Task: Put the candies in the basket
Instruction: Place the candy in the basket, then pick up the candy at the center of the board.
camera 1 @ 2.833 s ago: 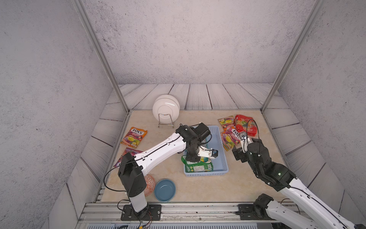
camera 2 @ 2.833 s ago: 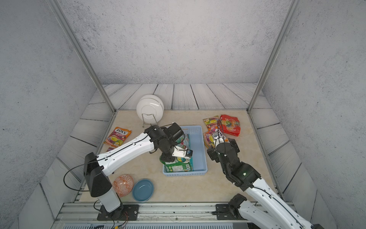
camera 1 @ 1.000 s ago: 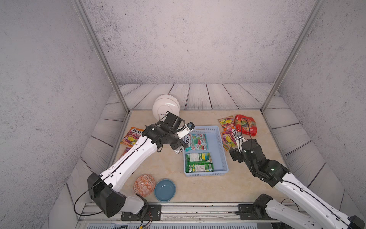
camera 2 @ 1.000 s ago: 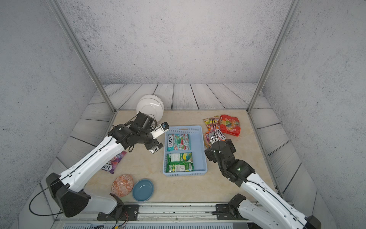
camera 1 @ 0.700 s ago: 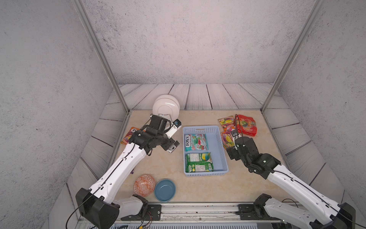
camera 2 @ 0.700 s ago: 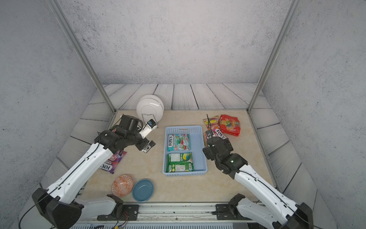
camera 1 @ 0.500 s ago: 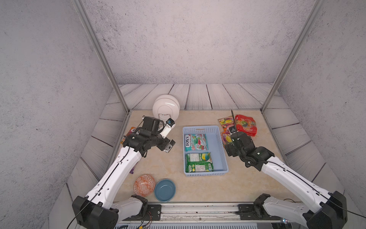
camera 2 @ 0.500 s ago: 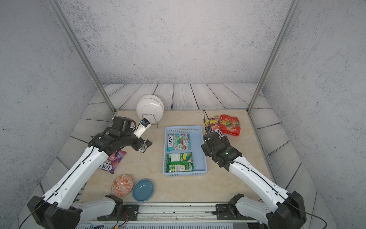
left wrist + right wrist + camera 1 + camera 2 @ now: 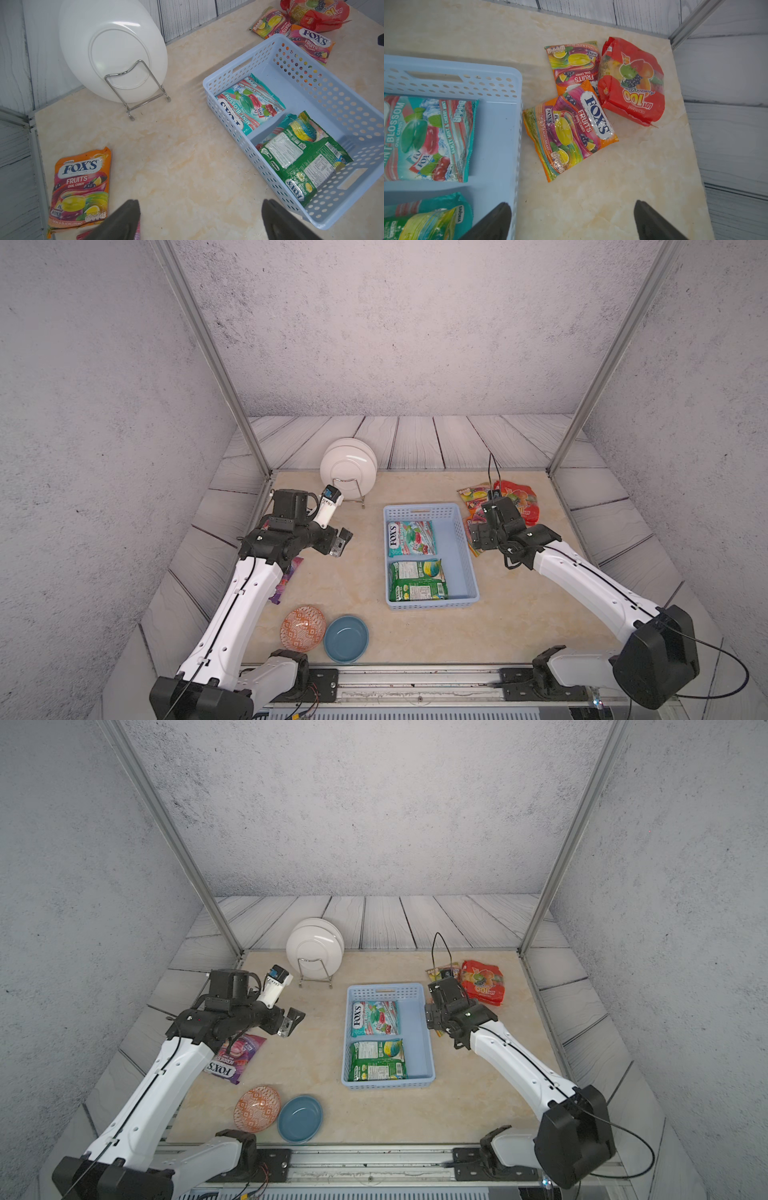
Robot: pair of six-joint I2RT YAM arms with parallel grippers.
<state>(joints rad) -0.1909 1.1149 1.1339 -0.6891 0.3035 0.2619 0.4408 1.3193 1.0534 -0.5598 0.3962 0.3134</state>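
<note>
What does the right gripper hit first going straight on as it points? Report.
Most likely the orange FOX'S Fruits bag nearest the basket: the right gripper, jaws open, points at it in the right wrist view. Depth is unclear; it might touch bare table just short of it.

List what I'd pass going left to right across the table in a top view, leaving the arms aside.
purple candy bag → blue bowl → basket → red candy bag

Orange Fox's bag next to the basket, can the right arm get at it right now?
Probably yes. The right gripper hangs open just short of the orange bag, nothing lies on top, though the basket wall sits close.
</note>
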